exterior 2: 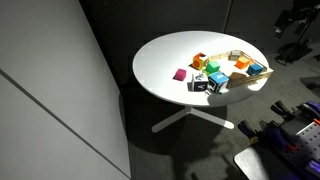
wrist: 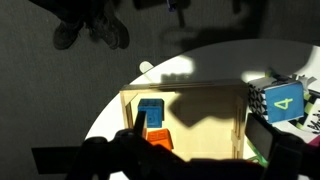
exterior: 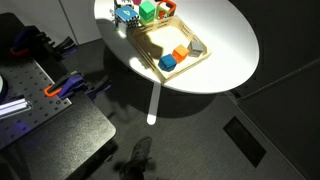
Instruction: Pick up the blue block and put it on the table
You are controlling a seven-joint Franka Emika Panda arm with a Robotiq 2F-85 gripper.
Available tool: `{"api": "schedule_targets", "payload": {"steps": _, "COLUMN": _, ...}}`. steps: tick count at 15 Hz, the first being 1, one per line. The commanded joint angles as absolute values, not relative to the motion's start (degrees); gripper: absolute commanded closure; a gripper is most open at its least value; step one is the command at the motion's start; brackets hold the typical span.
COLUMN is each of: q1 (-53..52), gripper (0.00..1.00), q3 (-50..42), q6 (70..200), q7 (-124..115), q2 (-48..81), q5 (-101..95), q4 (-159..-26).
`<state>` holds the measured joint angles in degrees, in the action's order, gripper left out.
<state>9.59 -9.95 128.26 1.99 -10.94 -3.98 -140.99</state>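
Observation:
The blue block [wrist: 152,110] lies in the left part of a shallow wooden tray [wrist: 200,92], right beside an orange block [wrist: 161,135]. In an exterior view the blue block [exterior: 167,63] sits at the tray's near corner on the round white table [exterior: 225,65]. My gripper [wrist: 200,130] shows in the wrist view, as dark fingers spread wide over the tray. It is open and empty. The left finger overlaps the blue block's left edge. The gripper is high above the block. The arm is out of view in one exterior view.
A blue-and-white speckled block marked 4 [wrist: 283,100] and a green block [exterior: 147,11] stand just outside the tray. A grey piece [exterior: 195,45] lies inside it. A pink block [exterior 2: 181,74] sits apart on the table. A dark workbench with orange clamps [exterior: 58,90] stands beside the table.

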Motion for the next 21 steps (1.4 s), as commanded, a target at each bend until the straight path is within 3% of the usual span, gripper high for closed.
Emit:
{"api": "schedule_targets", "payload": {"steps": 1, "q1": 10.9, "gripper": 0.0, "q3": -11.0, "q6": 130.0, "q7": 1.2, "q2": -3.8, "q5": -4.1, "q4": -137.3}}
{"api": "schedule_targets", "payload": {"steps": 12, "q1": 12.5, "gripper": 0.0, "q3": -12.1, "q6": 143.7, "q7": 4.1, "q2": 12.6, "q5": 0.5, "q4": -131.5}}
{"api": "schedule_targets", "payload": {"steps": 21, "q1": 13.7, "gripper": 0.0, "q3": -12.1, "q6": 146.1, "q7": 3.8, "q2": 23.1, "q5": -0.8, "q4": -126.0}}
